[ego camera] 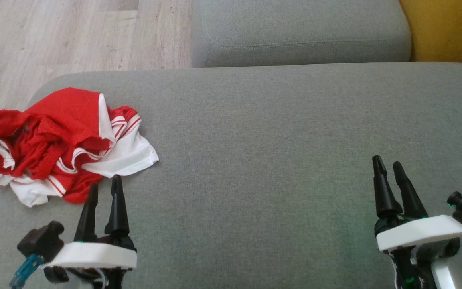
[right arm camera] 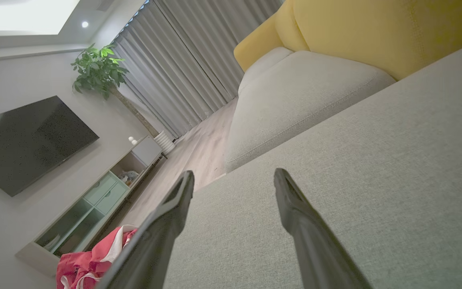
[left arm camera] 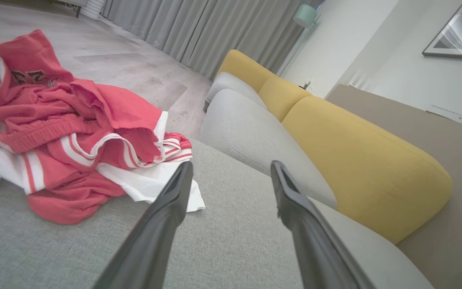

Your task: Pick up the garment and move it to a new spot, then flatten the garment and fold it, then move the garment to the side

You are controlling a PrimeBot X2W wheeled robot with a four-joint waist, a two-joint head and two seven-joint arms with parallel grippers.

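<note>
A crumpled red and white garment (ego camera: 64, 144) lies in a heap at the left end of the grey sofa cushion (ego camera: 275, 132), partly over its left edge. My left gripper (ego camera: 104, 182) stands open just below the heap, its fingertips close to the white hem, nothing between them. In the left wrist view the garment (left arm camera: 66, 128) sits left of and beyond the open left gripper (left arm camera: 231, 168). My right gripper (ego camera: 387, 162) is open far to the right over bare cushion. In the right wrist view the open right gripper (right arm camera: 233, 176) has the garment (right arm camera: 94, 261) in the bottom left.
A second grey cushion (ego camera: 299, 32) lies behind, with a yellow backrest (ego camera: 447, 28) at the top right. Wooden floor (ego camera: 54, 36) runs along the left. The right wrist view shows a wall TV (right arm camera: 26, 140), a low cabinet (right arm camera: 94, 204) and a plant (right arm camera: 98, 72).
</note>
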